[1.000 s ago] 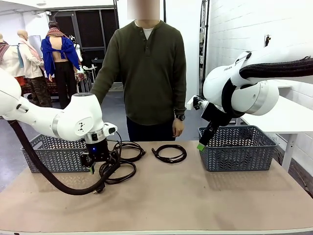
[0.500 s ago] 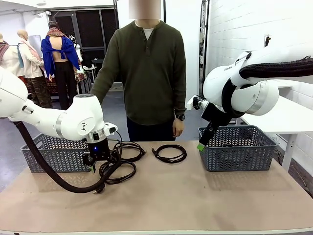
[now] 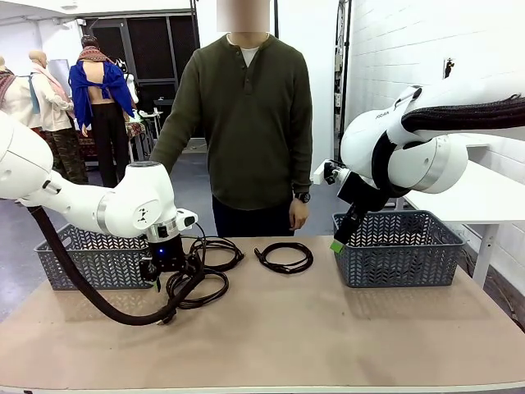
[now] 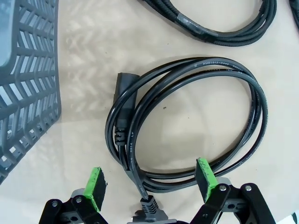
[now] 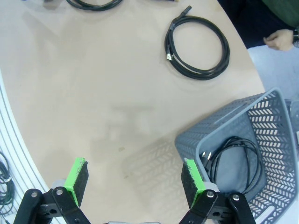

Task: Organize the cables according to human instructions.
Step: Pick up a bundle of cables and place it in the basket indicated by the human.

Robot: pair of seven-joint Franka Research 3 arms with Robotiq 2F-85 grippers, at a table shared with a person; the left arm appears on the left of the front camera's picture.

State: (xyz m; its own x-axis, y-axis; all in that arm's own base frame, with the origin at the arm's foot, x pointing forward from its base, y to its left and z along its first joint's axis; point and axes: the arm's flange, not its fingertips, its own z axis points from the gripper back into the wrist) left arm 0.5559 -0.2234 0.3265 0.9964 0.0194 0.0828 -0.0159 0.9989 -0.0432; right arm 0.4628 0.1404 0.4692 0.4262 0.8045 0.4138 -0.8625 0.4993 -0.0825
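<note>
Black cable (image 5: 233, 161) lies in the right basket (image 5: 224, 119), three more wait on the table (image 3: 328, 328), and my left gripper (image 4: 149, 172) and right gripper (image 5: 135, 175) both gape wide, empty.

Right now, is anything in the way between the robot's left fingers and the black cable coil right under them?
No, nothing visible. The left arm's open green-padded fingers hang right over the coiled thin black power cord on the tan table. The grey plastic mesh basket sits off to one side, not between them.
</note>
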